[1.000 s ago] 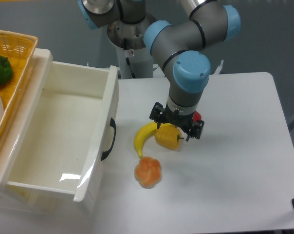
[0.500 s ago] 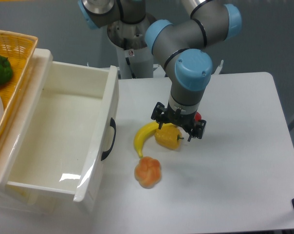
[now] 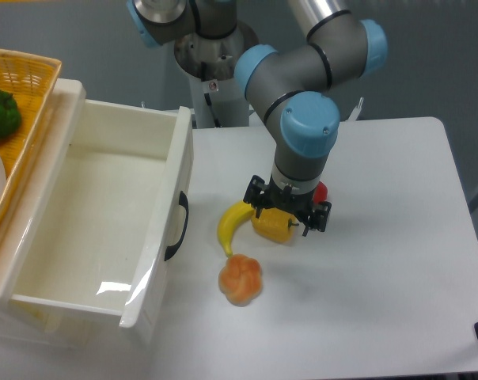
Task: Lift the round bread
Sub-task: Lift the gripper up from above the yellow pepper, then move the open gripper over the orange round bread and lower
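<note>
The round bread (image 3: 240, 279), an orange-tan lobed bun, lies alone on the white table (image 3: 381, 261) in front of the other toys. My gripper (image 3: 286, 214) hangs behind it and to the right, directly over a yellow pepper-like lump (image 3: 275, 227). Its jaws stand open, with dark fingertips (image 3: 256, 195) on either side of the lump and nothing held. A gap of bare table separates the gripper from the bread.
A curved yellow banana (image 3: 232, 225) lies behind the bread, to the left of the lump. A small red object (image 3: 321, 189) peeks out behind the gripper. A white open drawer (image 3: 104, 222) with a black handle (image 3: 177, 226) fills the left. A wicker basket (image 3: 21, 87) holds a green pepper (image 3: 0, 113).
The wrist has turned a little and the gripper has sunk slightly over the yellow lump. The bread, banana and lump have not moved.
</note>
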### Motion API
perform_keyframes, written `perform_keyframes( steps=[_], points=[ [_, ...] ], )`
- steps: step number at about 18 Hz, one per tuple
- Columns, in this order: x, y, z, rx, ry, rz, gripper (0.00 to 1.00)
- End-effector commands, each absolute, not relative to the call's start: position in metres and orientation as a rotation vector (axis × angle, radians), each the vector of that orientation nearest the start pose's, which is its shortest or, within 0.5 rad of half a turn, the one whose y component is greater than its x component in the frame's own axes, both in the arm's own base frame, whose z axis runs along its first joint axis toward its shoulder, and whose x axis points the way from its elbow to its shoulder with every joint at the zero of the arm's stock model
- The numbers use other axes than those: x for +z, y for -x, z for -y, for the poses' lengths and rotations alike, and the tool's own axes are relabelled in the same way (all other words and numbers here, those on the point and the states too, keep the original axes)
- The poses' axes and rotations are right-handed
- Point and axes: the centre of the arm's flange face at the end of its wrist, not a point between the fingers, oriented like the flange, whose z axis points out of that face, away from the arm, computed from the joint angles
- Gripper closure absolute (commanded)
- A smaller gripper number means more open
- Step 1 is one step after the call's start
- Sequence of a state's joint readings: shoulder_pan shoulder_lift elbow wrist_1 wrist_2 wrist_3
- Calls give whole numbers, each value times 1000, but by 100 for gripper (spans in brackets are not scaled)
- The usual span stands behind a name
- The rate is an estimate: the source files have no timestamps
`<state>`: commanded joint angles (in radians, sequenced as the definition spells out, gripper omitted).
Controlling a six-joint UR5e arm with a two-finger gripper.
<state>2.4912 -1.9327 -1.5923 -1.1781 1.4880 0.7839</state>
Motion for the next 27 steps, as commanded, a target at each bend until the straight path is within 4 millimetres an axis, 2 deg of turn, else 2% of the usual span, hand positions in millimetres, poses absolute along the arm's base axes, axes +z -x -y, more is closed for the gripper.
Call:
perform_keyframes(
  steps=[5, 11, 15, 21, 25, 27],
  points=[
    [292, 400, -497, -145, 3059, 318, 0],
    [260, 400, -513, -166, 3048, 307, 0],
    [246, 399, -524, -182, 3050, 346, 0],
    [236, 398, -536, -194, 3058, 344, 0],
    [221, 390, -547, -196, 3066, 352, 0],
    [220, 389, -548, -194, 3066, 349, 0]
  ],
)
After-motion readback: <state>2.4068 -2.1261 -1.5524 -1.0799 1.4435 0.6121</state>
